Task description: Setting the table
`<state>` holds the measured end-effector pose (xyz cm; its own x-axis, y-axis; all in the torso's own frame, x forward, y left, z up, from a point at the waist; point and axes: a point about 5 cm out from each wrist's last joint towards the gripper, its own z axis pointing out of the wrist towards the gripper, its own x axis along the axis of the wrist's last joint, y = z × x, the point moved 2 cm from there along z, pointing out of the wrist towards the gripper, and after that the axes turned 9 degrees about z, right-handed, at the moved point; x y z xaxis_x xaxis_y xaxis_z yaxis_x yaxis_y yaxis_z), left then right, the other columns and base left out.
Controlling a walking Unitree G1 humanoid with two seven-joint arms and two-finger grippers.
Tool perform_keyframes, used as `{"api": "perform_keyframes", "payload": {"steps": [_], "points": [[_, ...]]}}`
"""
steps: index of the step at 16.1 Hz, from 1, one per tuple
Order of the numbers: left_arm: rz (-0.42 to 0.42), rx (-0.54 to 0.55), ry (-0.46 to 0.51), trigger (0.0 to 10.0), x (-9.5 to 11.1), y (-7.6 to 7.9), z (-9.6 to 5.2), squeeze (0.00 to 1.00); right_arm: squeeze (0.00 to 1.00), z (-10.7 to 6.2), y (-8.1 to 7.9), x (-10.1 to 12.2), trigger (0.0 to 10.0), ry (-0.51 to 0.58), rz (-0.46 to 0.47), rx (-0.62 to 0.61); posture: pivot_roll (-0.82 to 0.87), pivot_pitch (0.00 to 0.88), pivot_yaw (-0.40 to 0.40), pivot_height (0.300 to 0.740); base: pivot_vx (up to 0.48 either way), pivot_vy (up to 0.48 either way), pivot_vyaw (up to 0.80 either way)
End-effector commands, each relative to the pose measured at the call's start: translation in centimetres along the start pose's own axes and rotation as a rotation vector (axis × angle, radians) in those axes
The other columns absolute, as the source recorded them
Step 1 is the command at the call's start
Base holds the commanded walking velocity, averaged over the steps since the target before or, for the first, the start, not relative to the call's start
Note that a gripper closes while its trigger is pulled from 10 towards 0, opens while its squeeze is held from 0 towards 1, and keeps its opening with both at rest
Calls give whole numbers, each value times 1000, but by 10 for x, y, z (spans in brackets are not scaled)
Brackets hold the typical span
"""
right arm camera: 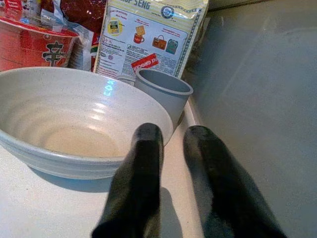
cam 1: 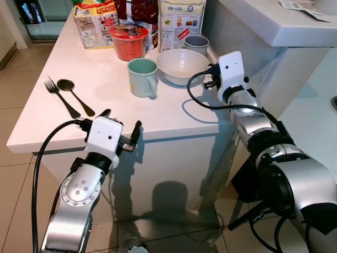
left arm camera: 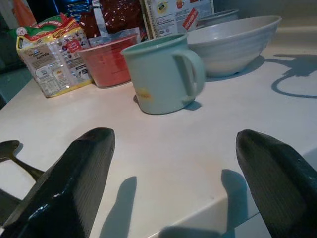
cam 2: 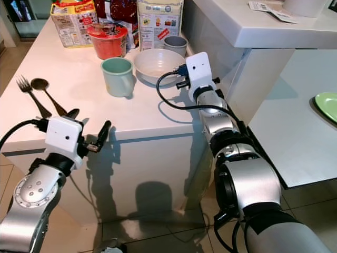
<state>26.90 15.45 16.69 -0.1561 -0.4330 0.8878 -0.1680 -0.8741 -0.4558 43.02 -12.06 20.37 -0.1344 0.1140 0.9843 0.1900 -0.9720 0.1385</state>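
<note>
A white bowl (cam 1: pixel 181 66) rests on the white table (cam 1: pixel 97 71), with a pale green mug (cam 1: pixel 142 78) just left of it. A fork (cam 1: pixel 58 95) and a spoon (cam 1: pixel 73 92) lie side by side near the table's left front. My right gripper (right arm camera: pixel 173 131) is at the bowl's right rim. Its fingers stand close together, one over the rim and one outside it, beside a small grey cup (right arm camera: pixel 163 91). My left gripper (cam 1: pixel 122 124) hovers open at the table's front edge, pointing toward the mug (left arm camera: pixel 163 74), with nothing between its fingers.
A red noodle cup (cam 1: pixel 128 42) and several food packets (cam 1: pixel 181 21) stand along the table's back. A higher white counter (cam 1: pixel 295 26) rises on the right. A green plate (cam 2: pixel 327 105) lies on a lower surface at far right. Tiled floor (cam 1: pixel 18 174) lies below.
</note>
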Motion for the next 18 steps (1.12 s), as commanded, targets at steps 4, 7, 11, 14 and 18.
{"api": "perform_keyframes", "payload": {"steps": [4, 7, 11, 14, 18], "points": [[10, -14, 11, 10000, 3, 0, -1, 0, 1000, 3, 0, 5, 10000, -6, -17, 0, 348, 32, -38, 740, 0, 0, 0], [7, -23, 9, 10000, 3, 2, 0, 0, 1000, 2, 1, 3, 10000, -16, -41, 6, 345, 27, -39, 740, 0, 0, 0], [2, -28, 7, 10000, 3, 4, 0, 0, 1000, 2, 0, 3, 10000, -25, -67, 27, 343, 24, -41, 740, 0, 0, 0], [-8, -36, 1, 10000, 2, 5, 1, 0, 1000, 3, -2, 4, 10000, -22, -77, 41, 342, 26, -43, 740, 0, 0, 0], [12, -60, -9, 10000, 0, 8, 0, 0, 1000, 2, -4, 1, 10000, -32, -80, 49, 342, 31, -41, 740, 0, 0, 0]]}}
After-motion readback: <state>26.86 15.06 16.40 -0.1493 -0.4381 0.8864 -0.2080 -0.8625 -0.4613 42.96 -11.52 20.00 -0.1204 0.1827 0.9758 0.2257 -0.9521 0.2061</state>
